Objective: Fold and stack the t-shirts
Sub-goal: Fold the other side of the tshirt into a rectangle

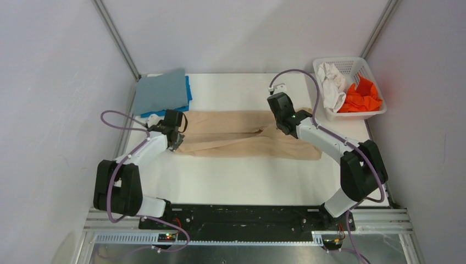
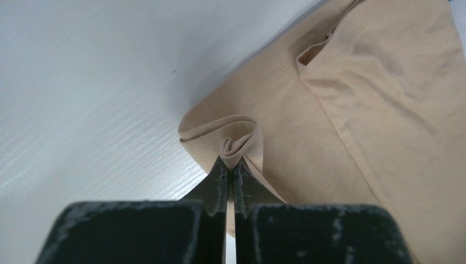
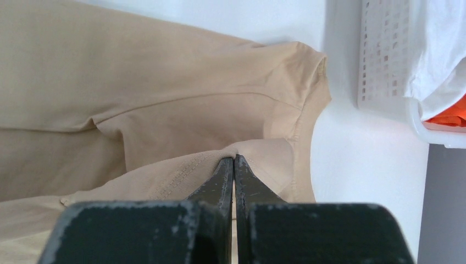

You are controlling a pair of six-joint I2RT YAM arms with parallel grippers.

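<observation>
Two folded shirts left, basket right, tan shirt spread between

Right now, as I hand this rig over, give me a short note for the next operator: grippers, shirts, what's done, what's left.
Grippers: left gripper shut on a pinch of the tan shirt at its left end; right gripper shut on its right end.
In progress: tan shirt stretched across the table, fold unfinished.
Apparently done: grey-blue shirt folded on the bright blue shirt, far left.
Left: white shirt and orange shirt, crumpled in the basket.
</observation>
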